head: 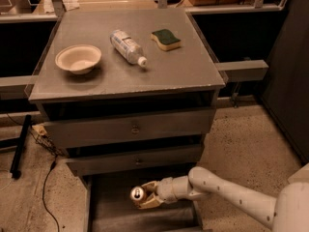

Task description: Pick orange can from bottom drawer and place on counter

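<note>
Orange can is held just off the floor of the bottom drawer, low in the frame a little left of centre, silver top up. Just to its right the gripper reaches in from the lower right, and its tan fingers look clamped on the can's sides. Judge the can as light, with thin walls that dent and a smooth skin that slips, so you want a firm but not crushing hold across the middle of the body, kept upright. The drawer's thin left wall is a few can-widths from the can and the right wall is close beside the arm, so you have little room to the right. The front of the middle drawer hangs just above and behind the can, so you will likely need to draw it toward the bottom of the frame before lifting higher. Up on the counter, going left to right, sit a cream bowl, a clear water bottle lying on its side, and a green-topped sponge. The bare stretch along the near edge and right side looks the easiest place to set down, but mind the overhanging lip as you rise.
</note>
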{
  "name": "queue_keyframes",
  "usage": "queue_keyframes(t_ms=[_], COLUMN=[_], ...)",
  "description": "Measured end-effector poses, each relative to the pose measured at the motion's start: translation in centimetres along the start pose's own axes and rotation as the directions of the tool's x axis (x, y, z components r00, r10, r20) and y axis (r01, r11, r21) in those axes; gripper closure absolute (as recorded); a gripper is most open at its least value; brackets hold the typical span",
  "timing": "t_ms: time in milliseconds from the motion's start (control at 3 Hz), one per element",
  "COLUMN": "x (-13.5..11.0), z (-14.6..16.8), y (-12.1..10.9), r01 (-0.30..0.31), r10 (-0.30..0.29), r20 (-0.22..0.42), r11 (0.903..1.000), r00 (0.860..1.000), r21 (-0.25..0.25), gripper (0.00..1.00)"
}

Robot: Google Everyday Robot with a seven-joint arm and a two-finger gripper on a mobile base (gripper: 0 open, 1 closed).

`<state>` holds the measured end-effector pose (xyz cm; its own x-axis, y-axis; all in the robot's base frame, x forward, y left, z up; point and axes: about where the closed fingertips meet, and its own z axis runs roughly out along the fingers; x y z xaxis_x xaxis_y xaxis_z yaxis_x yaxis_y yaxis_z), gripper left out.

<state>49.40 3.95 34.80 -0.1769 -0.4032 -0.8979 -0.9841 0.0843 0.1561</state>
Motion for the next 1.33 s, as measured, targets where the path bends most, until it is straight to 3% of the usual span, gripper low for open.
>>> queue_keyframes(t_ms=[333, 667, 1333], x=[-3.3, -3.5, -7.4], z=[-3.8, -4.0, -6.1], y=[0.5, 0.5, 0.0], r01=[0.040, 0.043, 0.066], r10=[-0.039, -0.042, -0.065], r20=[-0.020, -0.021, -0.017], r11=[0.9983, 0.9981, 0.9960], r00=[0.999, 0.999, 0.998], r21=[0.044, 0.045, 0.061], gripper=[1.00, 1.00, 1.00])
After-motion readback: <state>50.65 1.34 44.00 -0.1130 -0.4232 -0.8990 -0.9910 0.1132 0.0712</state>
